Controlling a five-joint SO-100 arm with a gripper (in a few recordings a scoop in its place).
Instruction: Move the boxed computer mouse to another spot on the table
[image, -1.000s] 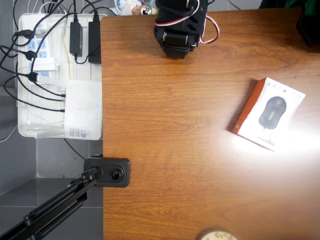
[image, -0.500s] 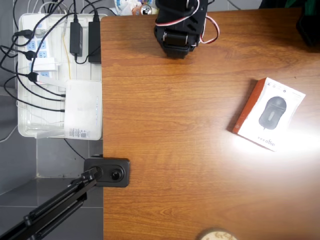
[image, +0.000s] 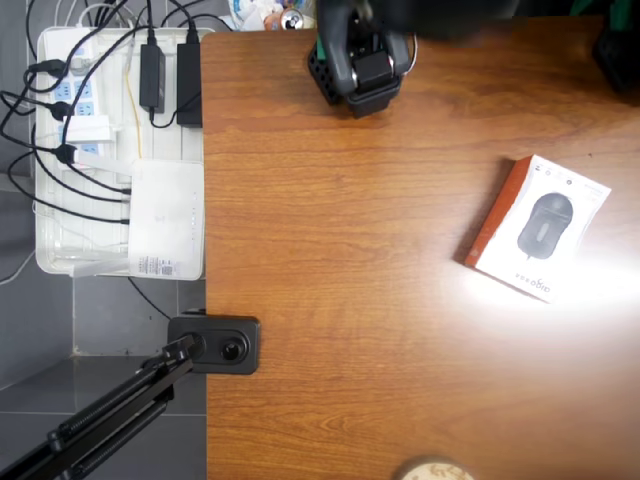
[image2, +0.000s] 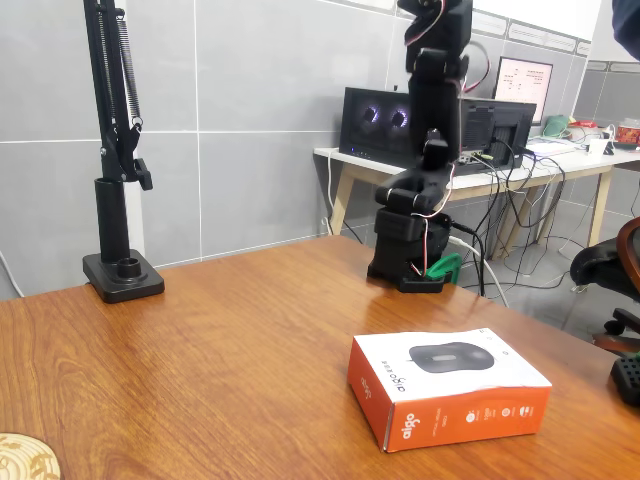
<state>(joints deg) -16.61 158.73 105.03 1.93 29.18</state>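
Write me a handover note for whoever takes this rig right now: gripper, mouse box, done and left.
Gripper: raised out of frame on the black arm; its state cannot be read.
Flat white mouse box with an orange-red side lies untouched on the glossy reddish-brown wooden table, toward the right edge in the overhead view, well clear of the arm's base.
Done: nothing yet.
Left: reach, grasp, move the box elsewhere on the table.

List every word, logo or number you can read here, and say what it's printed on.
"aigo": orange-red side of the boxed computer mouse, also on its white top.
Small icons beside it: too small to read.
Label on the white router-like box: too small to read.
Background monitor: text blurred.
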